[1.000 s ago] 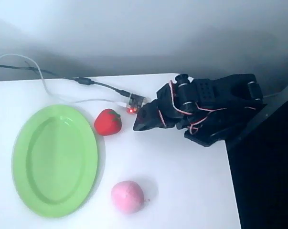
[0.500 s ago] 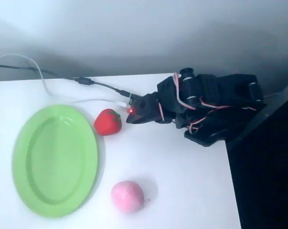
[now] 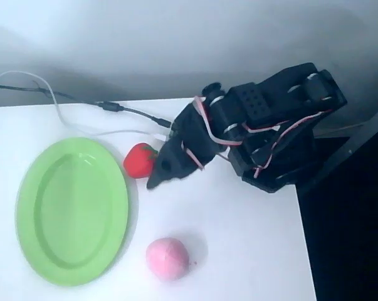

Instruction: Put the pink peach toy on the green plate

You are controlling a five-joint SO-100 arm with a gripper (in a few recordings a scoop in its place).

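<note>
The pink peach toy (image 3: 168, 258) lies on the white table near its front edge, just right of the green plate (image 3: 72, 211), a large oval at the left with nothing on it. My black gripper (image 3: 156, 180) reaches down-left from the arm at the upper right; its tip hangs beside the red strawberry toy (image 3: 140, 160) and well above the peach in the picture. The jaws are wide open, but this does not show clearly.
Cables (image 3: 82, 106) run along the table's back edge to a small board near the strawberry. The arm's base (image 3: 283, 150) sits at the right edge of the table (image 3: 239, 238), beyond which the floor is dark.
The arm has risen and swung out to the left and forward; the gripper tip moved from right of the strawberry to its lower right edge in the picture. The toys and plate have not moved.
</note>
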